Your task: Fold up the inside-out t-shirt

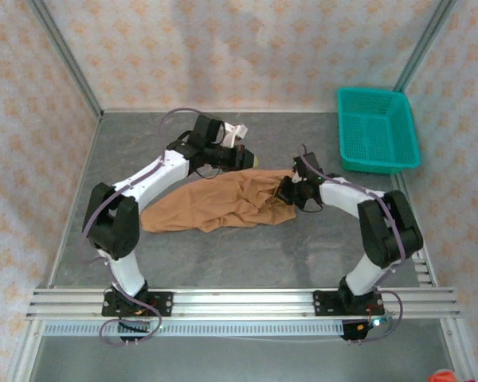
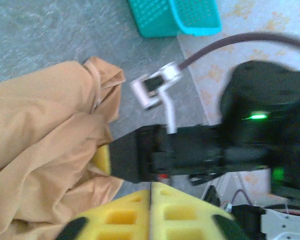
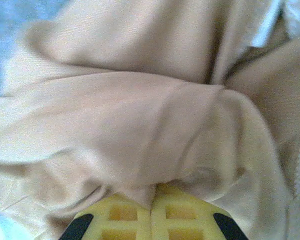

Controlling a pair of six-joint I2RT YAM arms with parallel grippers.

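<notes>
Right gripper [image 1: 285,191]: jaws pressed together, pinching a bunch of the t-shirt [image 1: 211,207] at its right end. The right wrist view backs that up. The tan cloth [image 3: 130,115] gathers into folds and runs down into the seam where the two yellow fingertips [image 3: 125,212] meet.

Left gripper [image 1: 253,159]: sits at the far edge of the shirt, near that same right end. It is close to the right gripper but not touching it. From its own wrist camera the yellow pads [image 2: 122,215] meet along a thin seam, with no cloth showing between them. The cloth [image 2: 40,140] comes right up beside the left-hand pad. That view also looks across at the right gripper [image 2: 102,159], with one yellow pad buried in the folds.

The shirt is mid-table [image 1: 247,255], bunched into a long crumpled strip rather than spread flat. It runs diagonally from beside the left arm's elbow up to the right gripper, with the right end farther from the arm bases.

There is a pale strip [image 3: 267,25] at the top right of the right wrist view. It might be the white label, but it is too blurred to call.

The teal basket [image 1: 372,91] is in the far right corner, well apart from the shirt. The left wrist view catches it [image 2: 175,15] past the collar end of the cloth.
</notes>
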